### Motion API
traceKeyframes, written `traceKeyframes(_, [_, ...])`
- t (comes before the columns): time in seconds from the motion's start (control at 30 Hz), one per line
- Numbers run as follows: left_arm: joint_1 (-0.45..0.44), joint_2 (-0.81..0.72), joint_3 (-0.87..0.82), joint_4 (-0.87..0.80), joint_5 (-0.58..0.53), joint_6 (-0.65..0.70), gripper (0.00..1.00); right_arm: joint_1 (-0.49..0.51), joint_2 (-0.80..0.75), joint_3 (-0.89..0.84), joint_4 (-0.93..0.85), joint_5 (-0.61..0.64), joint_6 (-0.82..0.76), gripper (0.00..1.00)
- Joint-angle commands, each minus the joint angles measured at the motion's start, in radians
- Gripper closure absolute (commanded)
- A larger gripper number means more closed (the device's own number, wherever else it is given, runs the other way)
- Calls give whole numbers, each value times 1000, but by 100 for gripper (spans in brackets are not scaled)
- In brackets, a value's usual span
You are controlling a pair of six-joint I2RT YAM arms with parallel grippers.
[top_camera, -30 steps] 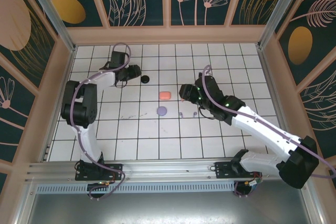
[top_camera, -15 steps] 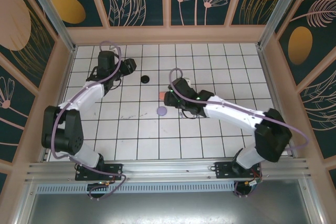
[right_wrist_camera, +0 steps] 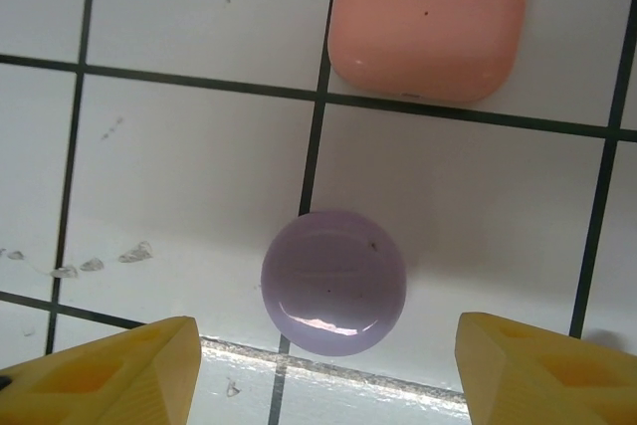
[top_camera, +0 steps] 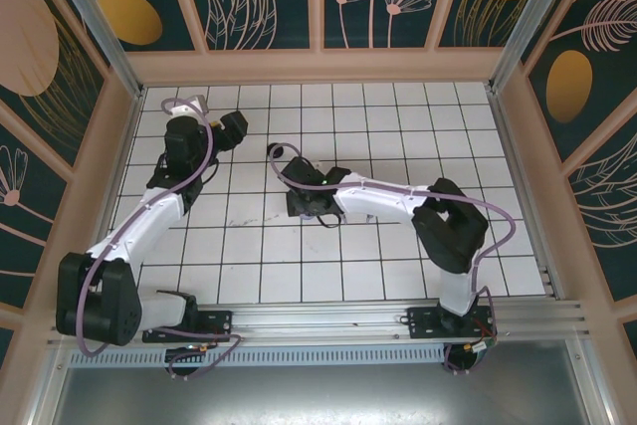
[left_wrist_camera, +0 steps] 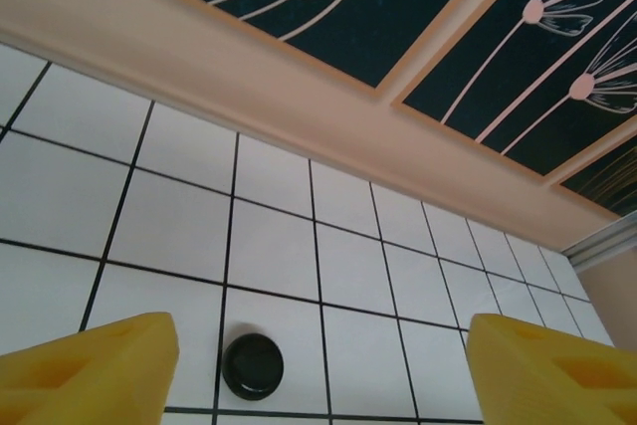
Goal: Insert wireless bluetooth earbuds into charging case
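Near tabletop (top_camera: 398, 276) centre: right hand (right_wrist_camera: 328, 370) wide open, empty, over lilac case (right_wrist_camera: 333, 283); off-centre closing may squirt smooth shell sideways.

White tiled floor (top_camera: 398, 106), floral wall panels (top_camera: 269, 7)

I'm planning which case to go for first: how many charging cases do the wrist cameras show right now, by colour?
black round case: 1
lilac round case: 1
pink rectangular case: 1
Total: 3 cases, all lying on the tiled table with their lids shut.
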Motion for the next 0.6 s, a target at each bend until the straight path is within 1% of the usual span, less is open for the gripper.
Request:
traceKeyframes(0.0, [-3,-42,-24,59,-22,-3,14,1,42,45,-49,-20,-70,31])
traceKeyframes(0.07, [-3,-60,-36,73,-26,-5,4,1,65,58,-54,-21,-88,31])
traceKeyframes(0.1, [-3,-71,-42,79,-32,-9,1,1,77,66,-57,-23,-96,31])
traceKeyframes(0.37, [-3,-121,-83,129,-57,-8,1,-15,150,123,-78,-14,-120,31])
traceKeyframes(0.57, [-2,-118,-78,105,-82,9,1,-19,181,133,-82,-14,-113,32])
